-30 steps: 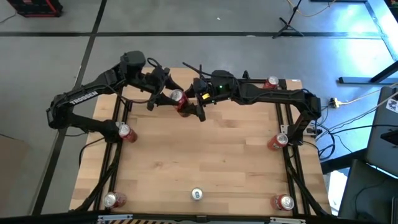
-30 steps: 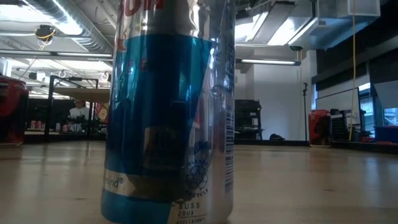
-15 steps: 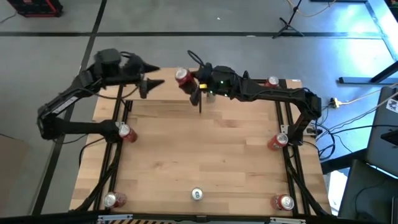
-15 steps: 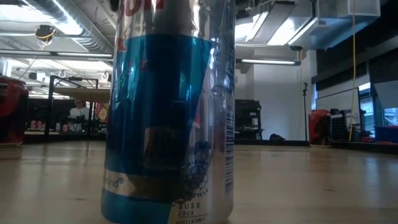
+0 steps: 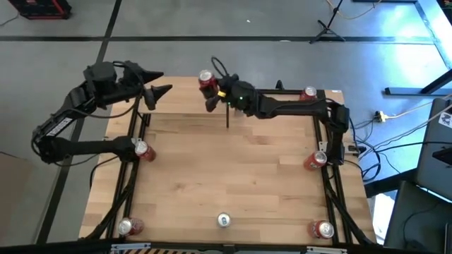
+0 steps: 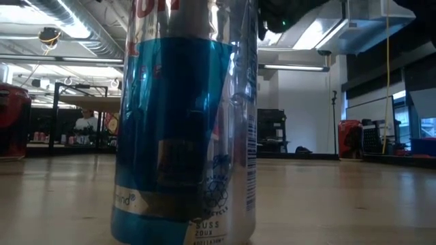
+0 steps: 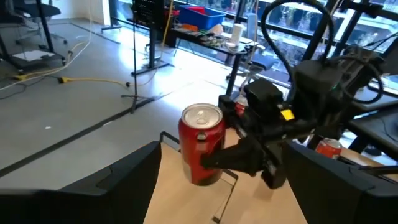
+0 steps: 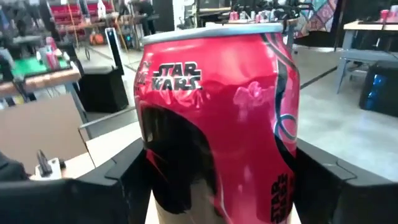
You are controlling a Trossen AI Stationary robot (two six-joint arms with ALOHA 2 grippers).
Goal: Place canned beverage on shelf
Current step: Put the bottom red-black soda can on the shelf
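Gripping red can (image 5: 206, 80) upright in right gripper (image 5: 210, 92) over table's (image 5: 233, 176) far edge; left gripper (image 5: 159, 92) spread wide, empty, just beside.

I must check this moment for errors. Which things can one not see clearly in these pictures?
- Shelf board: high view, not told apart from the table.
- Table's far side: low view, hidden behind the blue can.
- Red can base: right wrist view, cut off by the edge; high view, hidden by the right gripper.
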